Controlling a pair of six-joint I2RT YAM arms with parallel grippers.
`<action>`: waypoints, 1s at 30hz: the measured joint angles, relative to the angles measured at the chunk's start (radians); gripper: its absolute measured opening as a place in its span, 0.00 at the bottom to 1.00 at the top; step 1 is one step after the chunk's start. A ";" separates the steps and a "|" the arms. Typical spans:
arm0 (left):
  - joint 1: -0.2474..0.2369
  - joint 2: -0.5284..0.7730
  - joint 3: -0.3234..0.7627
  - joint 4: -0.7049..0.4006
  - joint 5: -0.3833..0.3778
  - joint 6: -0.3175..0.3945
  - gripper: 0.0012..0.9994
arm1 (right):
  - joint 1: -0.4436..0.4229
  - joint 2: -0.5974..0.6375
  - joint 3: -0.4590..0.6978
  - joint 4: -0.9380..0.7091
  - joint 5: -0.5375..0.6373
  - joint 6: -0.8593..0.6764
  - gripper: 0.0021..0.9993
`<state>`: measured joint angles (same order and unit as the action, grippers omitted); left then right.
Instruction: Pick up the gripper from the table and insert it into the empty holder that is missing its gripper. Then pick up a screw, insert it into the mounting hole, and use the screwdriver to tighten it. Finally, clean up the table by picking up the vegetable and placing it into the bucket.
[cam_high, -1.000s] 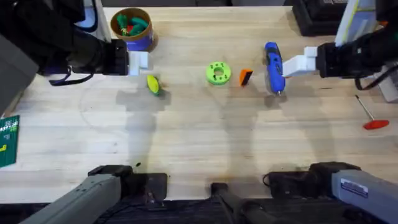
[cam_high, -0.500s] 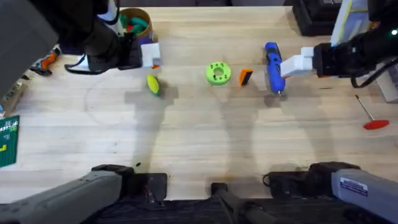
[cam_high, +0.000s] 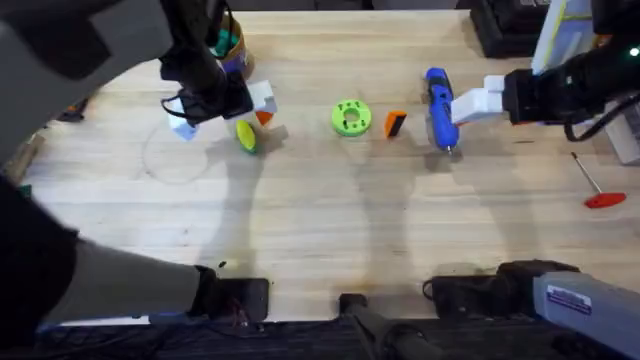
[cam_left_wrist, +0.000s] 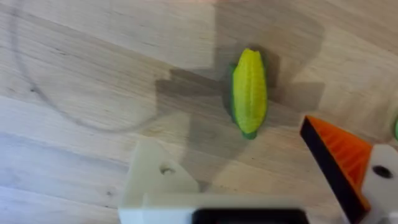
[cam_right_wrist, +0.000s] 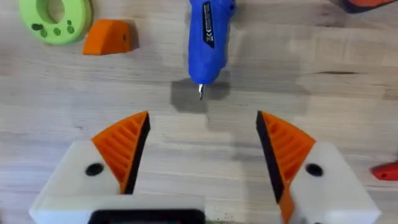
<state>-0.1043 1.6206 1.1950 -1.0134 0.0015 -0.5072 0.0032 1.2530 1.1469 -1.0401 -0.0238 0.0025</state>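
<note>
Your left gripper (cam_left_wrist: 249, 193) hangs just above the vegetable (cam_left_wrist: 249, 92), fingers spread wide with nothing between them. One finger is the holder (cam_left_wrist: 155, 177), a bare white mount with its screw hole exposed; the other carries an orange tip. Judged from this, the first step is not yet done: the gripper (cam_high: 395, 123) lies loose on the table (cam_high: 320, 230), between the green disc (cam_high: 350, 117) and the screwdriver (cam_high: 438, 106).

Your right gripper (cam_right_wrist: 202, 155) sits over the table with the screwdriver's bit just ahead, both orange pads apart and empty.

Your next move calls for seating the wedge on the bare mount, black face correctly turned.

Farthest off, the bucket (cam_high: 236, 64) stands behind the left arm, partly hidden; green and orange-red items show inside, but you cannot tell what they are.
</note>
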 joint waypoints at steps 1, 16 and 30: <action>0.000 0.018 0.000 0.001 0.004 -0.003 0.99 | 0.000 0.000 0.000 0.000 0.000 0.000 0.99; 0.047 0.165 0.000 0.061 0.027 -0.025 0.80 | 0.000 0.000 0.000 0.000 0.000 0.000 0.99; 0.047 0.165 0.000 0.061 0.032 -0.025 0.01 | 0.000 0.000 0.000 0.000 0.000 0.000 0.99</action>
<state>-0.0574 1.7858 1.1950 -0.9519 0.0334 -0.5320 0.0032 1.2533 1.1469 -1.0401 -0.0239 0.0028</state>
